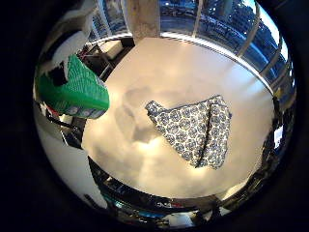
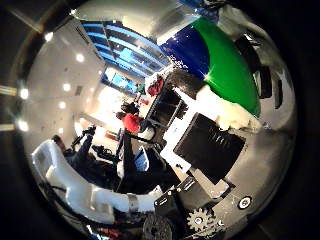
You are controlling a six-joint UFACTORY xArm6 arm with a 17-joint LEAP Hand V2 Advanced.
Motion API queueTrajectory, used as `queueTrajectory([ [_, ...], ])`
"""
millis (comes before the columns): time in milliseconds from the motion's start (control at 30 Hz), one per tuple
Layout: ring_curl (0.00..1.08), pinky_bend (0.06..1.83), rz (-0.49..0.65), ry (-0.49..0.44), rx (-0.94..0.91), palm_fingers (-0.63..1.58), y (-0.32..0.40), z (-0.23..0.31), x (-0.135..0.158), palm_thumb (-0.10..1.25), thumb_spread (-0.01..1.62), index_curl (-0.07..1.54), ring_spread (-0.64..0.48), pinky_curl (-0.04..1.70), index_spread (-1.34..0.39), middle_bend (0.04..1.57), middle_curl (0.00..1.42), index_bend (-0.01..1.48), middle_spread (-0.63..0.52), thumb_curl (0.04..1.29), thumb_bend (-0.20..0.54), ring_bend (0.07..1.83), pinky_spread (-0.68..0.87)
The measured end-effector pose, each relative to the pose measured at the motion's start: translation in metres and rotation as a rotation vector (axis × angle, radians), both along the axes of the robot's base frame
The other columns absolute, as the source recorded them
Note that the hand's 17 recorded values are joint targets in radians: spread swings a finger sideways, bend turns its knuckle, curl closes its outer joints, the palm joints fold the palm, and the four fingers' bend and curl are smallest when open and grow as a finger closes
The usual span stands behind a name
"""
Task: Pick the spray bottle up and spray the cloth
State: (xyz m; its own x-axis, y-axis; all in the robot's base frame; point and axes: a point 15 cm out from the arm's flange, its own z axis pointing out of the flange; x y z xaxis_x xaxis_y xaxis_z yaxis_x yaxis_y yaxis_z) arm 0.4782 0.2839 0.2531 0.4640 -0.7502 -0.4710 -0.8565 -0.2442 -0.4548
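The hand (image 2: pixel 200 150) is curled round the green spray bottle (image 1: pixel 79 89), which sits close against its palm; the blue-patterned cloth (image 1: pixel 193 129) lies folded on the white table (image 1: pixel 159 72), well below

From here I see a pale, glossy round tabletop (image 1: pixel 193 63) catching soft reflections of light. Beyond its far edge runs a row of tall glass windows with slim light frames (image 1: pixel 227 21), and a broad pale concrete column (image 1: pixel 143 17) stands between them. In the thumb-side view a light grey ceiling with small round recessed lamps (image 2: pixel 65 70) glows, beside a band of blue-tinted glazing (image 2: pixel 125 45).
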Motion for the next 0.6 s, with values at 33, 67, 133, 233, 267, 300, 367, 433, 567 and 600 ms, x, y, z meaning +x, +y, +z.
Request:
queueTrajectory([
  [33,0.77,1.06,0.002,0.004,-0.003,1.12,0.001,-0.004,0.001,1.03,1.01,0.92,-0.21,1.39,-0.25,1.43,0.68,1.07,-0.11,0.73,-0.013,1.41,-0.19],
  [67,0.77,1.06,0.004,0.008,-0.005,1.12,0.003,-0.007,0.003,1.03,1.01,0.92,-0.21,1.39,-0.25,1.43,0.68,1.07,-0.11,0.73,-0.013,1.41,-0.19],
  [133,0.77,1.06,0.01,0.012,-0.01,1.12,0.006,-0.013,0.011,1.03,1.01,0.92,-0.21,1.39,-0.25,1.43,0.68,1.07,-0.11,0.73,-0.013,1.41,-0.19],
  [233,0.77,1.06,0.012,0.019,-0.015,1.12,0.01,-0.023,0.021,1.03,1.01,0.92,-0.21,1.39,-0.25,1.43,0.68,1.07,-0.11,0.73,-0.015,1.41,-0.19],
  [267,0.77,1.06,0.012,0.017,-0.015,1.12,0.011,-0.024,0.025,1.03,1.01,0.92,-0.21,1.39,-0.25,1.43,0.68,1.07,-0.11,0.73,-0.016,1.41,-0.19],
  [300,0.77,1.06,0.012,0.018,-0.015,1.12,0.012,-0.025,0.029,1.02,1.01,0.92,-0.21,1.39,-0.25,1.43,0.68,1.07,-0.11,0.73,-0.015,1.41,-0.19],
  [367,0.77,1.06,0.009,0.013,-0.012,1.12,0.014,-0.025,0.036,1.02,1.01,0.92,-0.21,1.39,-0.25,1.43,0.68,1.07,-0.11,0.73,-0.015,1.41,-0.19],
  [433,0.77,1.06,0.007,0.011,-0.01,1.13,0.016,-0.025,0.042,1.0,1.02,0.92,-0.21,1.38,-0.25,1.43,0.68,1.06,-0.11,0.73,-0.015,1.41,-0.18],
  [567,0.75,1.04,0.007,0.021,-0.011,1.12,0.021,-0.035,0.051,0.94,1.03,0.92,-0.2,1.33,-0.26,1.41,0.67,1.04,-0.11,0.71,-0.033,1.38,-0.19],
  [600,0.74,1.02,0.006,0.023,-0.011,1.13,0.021,-0.036,0.054,0.94,1.04,0.91,-0.2,1.3,-0.26,1.39,0.67,1.02,-0.11,0.7,-0.024,1.38,-0.2],
])
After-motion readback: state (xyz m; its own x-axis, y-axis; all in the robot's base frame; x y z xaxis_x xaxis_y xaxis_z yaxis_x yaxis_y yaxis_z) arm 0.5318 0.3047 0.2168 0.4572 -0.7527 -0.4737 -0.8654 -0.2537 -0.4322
